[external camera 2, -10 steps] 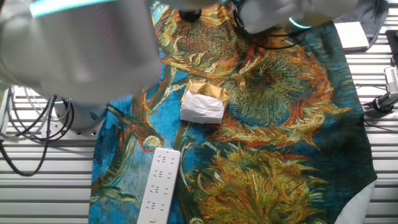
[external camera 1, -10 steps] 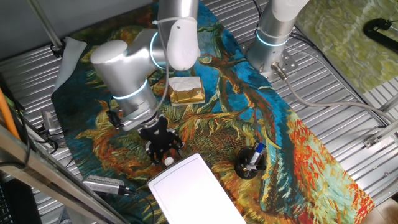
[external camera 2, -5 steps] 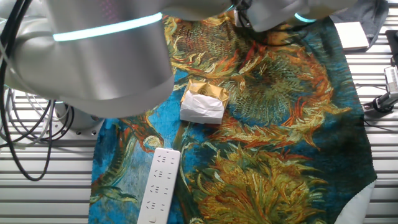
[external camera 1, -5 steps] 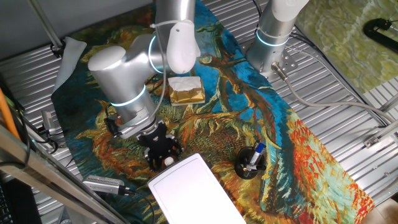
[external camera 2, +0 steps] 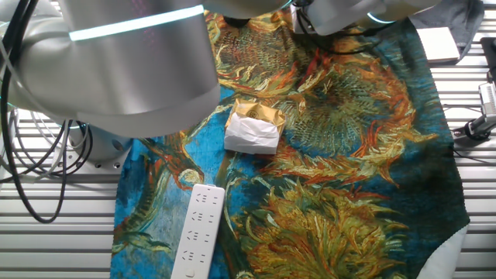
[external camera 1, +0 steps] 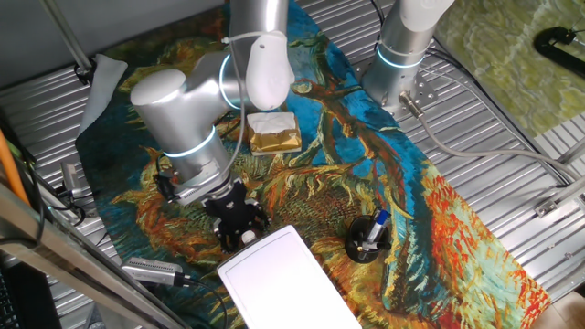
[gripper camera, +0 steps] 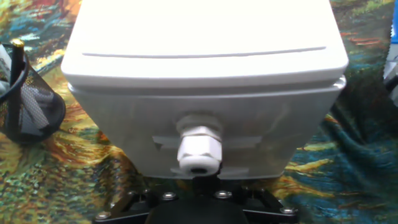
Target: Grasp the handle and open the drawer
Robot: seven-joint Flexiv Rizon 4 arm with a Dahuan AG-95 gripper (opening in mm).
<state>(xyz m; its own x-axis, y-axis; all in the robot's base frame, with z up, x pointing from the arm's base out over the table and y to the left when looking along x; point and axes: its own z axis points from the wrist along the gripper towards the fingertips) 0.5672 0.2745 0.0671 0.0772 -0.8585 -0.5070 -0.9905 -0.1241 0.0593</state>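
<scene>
The drawer is a flat-topped white box (external camera 1: 283, 283) at the near edge of the painted cloth. In the hand view its front panel (gripper camera: 205, 99) fills the frame, with a round white knob handle (gripper camera: 199, 149) low in the middle. The drawer front sits flush with the box. My gripper (external camera 1: 241, 224) is black and sits right at the box's front end, at the knob (external camera 1: 248, 238). In the hand view only its black body (gripper camera: 199, 208) shows below the knob. The fingers are set about half open.
A gold-and-white foil block (external camera 1: 273, 132) lies mid-cloth, also in the other fixed view (external camera 2: 253, 128). A black mesh pen cup (external camera 1: 368, 239) stands right of the box and shows in the hand view (gripper camera: 28, 106). A white power strip (external camera 2: 198, 232) lies on the cloth. A second arm's base (external camera 1: 398, 64) stands at the back.
The arm's elbow and the gripper have shifted slightly toward the box front. The drawer has not visibly moved.
</scene>
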